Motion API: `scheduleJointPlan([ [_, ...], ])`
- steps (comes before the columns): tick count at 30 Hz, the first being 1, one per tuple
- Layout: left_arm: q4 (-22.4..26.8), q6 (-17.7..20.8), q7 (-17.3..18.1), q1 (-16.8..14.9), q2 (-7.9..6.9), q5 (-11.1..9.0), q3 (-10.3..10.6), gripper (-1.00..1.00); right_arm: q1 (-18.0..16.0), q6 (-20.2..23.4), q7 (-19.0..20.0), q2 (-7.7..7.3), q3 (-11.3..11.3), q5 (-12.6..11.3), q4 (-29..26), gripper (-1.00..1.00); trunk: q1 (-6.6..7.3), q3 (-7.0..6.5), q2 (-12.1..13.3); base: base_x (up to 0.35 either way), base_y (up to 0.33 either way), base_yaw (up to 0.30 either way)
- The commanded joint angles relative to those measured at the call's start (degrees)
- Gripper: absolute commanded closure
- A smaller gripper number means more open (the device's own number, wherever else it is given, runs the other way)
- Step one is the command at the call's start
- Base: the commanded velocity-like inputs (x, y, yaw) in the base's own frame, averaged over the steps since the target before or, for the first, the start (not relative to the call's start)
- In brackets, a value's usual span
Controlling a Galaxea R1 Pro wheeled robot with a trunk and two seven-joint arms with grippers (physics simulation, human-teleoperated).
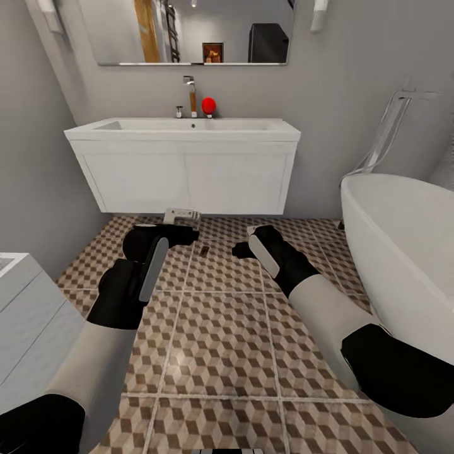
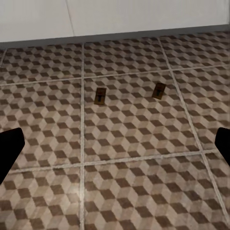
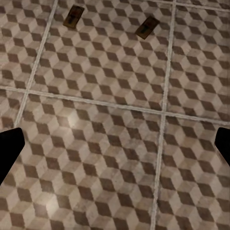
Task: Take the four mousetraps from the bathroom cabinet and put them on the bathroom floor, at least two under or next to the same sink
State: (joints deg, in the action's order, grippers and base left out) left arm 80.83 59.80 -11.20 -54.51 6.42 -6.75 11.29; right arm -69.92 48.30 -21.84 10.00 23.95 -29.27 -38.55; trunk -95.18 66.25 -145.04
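Fingers [image 2: 9, 146] wide apart, holding nothing.

The mousetraps [image 2: 100, 96] look too small to make out details; the left arm [image 1: 135, 277] hides floor below the sink [image 1: 183, 129].

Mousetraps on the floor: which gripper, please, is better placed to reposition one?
Likely left: both mousetraps lie centred ahead of the open left gripper, but farther and off-centre from the right gripper.

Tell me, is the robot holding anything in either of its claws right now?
No. The left gripper and right gripper are both open with only floor tiles between their fingers. Two mousetraps lie loose on the bathroom floor.
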Motion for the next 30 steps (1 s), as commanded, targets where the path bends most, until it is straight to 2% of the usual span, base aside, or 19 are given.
scheduleJointPlan([
  [1,0.0,0.2,-0.6,0.1,0.00,-0.6,0.0,-1.00,0.1,0.0,-0.5,0.00,0.2,-0.5,0.0,-1.00,0.03,-0.27,0.0,0.000,0.000,0.000],
  [6,0.0,0.2,-0.6,0.5,-0.02,-0.6,0.1,-1.00,0.5,-0.2,-0.6,0.00,0.2,-0.6,0.0,-1.00,0.16,-1.84,0.1,0.000,0.000,0.000],
  [14,0.2,0.2,-0.6,3.3,-0.01,-0.6,0.2,-1.00,2.7,-0.5,-0.6,0.00,0.3,-0.6,0.0,-1.00,0.36,-4.34,0.2,0.000,0.000,0.000],
  [30,0.0,0.2,-0.6,5.4,-0.02,-0.5,0.3,-1.00,5.4,-0.9,-0.6,0.00,0.2,-0.5,0.1,-1.00,0.78,-9.36,0.4,0.000,0.000,0.000],
])
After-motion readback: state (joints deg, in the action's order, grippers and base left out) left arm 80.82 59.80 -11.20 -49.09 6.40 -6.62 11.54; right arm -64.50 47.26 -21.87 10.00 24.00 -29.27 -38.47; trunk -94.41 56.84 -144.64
